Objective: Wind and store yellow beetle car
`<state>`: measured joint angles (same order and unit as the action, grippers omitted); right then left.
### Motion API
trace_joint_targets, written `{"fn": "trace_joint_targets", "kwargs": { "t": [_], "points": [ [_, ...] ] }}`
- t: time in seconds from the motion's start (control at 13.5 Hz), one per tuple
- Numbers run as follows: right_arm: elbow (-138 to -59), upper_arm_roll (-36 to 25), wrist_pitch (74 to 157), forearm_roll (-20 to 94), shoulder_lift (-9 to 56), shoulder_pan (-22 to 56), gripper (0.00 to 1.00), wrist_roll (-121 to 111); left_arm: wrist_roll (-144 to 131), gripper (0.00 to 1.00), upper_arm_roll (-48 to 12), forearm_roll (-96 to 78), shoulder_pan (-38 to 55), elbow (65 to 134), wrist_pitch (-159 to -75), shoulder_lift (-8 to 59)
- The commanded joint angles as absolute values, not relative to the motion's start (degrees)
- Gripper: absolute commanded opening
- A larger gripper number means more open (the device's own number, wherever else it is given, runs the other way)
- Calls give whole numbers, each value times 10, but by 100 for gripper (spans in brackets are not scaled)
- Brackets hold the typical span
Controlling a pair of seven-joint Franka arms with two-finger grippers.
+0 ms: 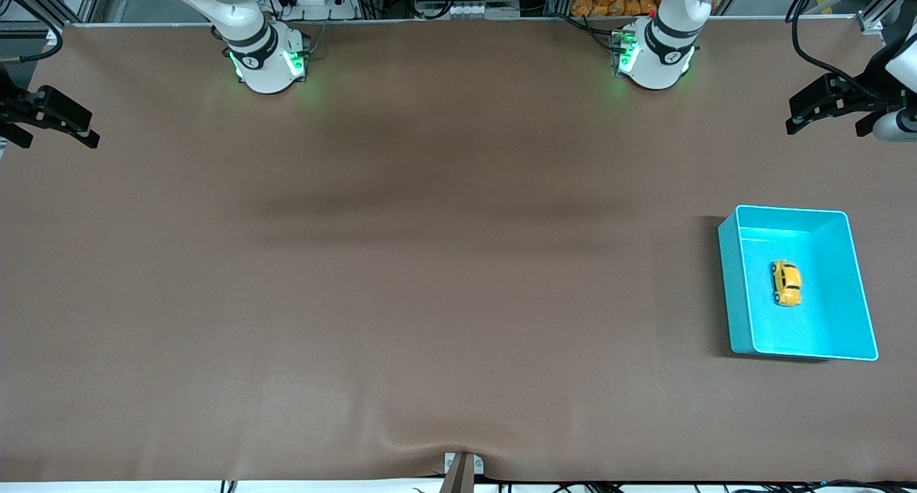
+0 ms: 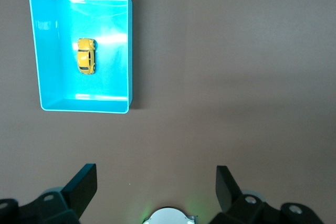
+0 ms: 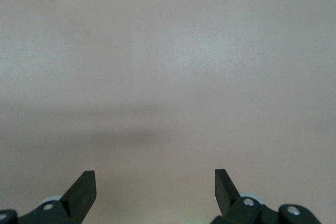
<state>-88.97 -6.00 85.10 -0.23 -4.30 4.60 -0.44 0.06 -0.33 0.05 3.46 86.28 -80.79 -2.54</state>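
Yellow beetle car (image 1: 786, 283) lies inside the turquoise bin (image 1: 733, 285), apparently stored. Left gripper (image 1: 824, 109) hangs spread above the table, clear of the bin; right gripper (image 1: 50, 117) waits spread, well apart from it.

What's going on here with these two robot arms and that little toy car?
Nothing is being handled at this moment. The yellow toy car sits inside the turquoise bin toward the left arm's end of the brown table. The left gripper and the right gripper both hang open and empty over the table's two ends, waiting.
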Motion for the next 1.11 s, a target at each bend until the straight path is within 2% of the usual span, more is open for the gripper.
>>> {"fn": "trace_joint_targets", "kwargs": {
  "t": [0.0, 1.04],
  "points": [
    [-880, -66, 850, -11, -37, 54, 100, -3, 20, 100, -1, 1, 41, 855, -803, -25],
    [-880, -66, 849, -9, -38, 55, 100, 0, 20, 100, -3, -2, 43, 858, -816, -27]
  ]
}}
